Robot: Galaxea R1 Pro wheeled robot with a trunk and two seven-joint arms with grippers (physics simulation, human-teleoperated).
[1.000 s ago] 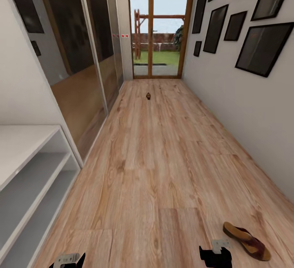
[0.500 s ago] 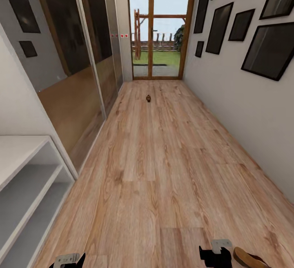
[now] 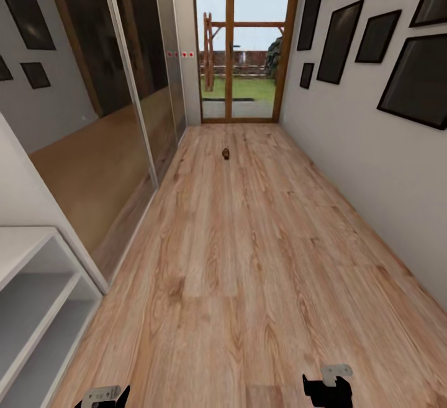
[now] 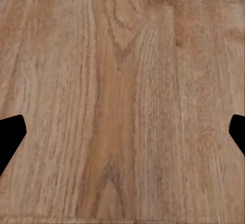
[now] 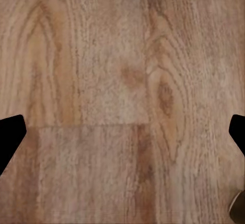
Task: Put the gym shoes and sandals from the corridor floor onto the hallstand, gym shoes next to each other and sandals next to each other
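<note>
Hallstand (image 3: 37, 290) at left, shelves bare; small dark sandal (image 3: 226, 154) far down corridor floor (image 3: 236, 259); both jaws spread apart, holding nothing.

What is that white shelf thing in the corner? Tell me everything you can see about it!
It is the shoe rack, standing at the near left of the head view, pushed against the left wall. It looks pale grey-white, smooth and painted. You can see a flat top, a thin upright end panel, and two open shelves below, shaded grey inside. Nothing can be seen on the visible part. Its bottom edge meets the wood floor. The rest of it runs off the picture's edge.
</note>
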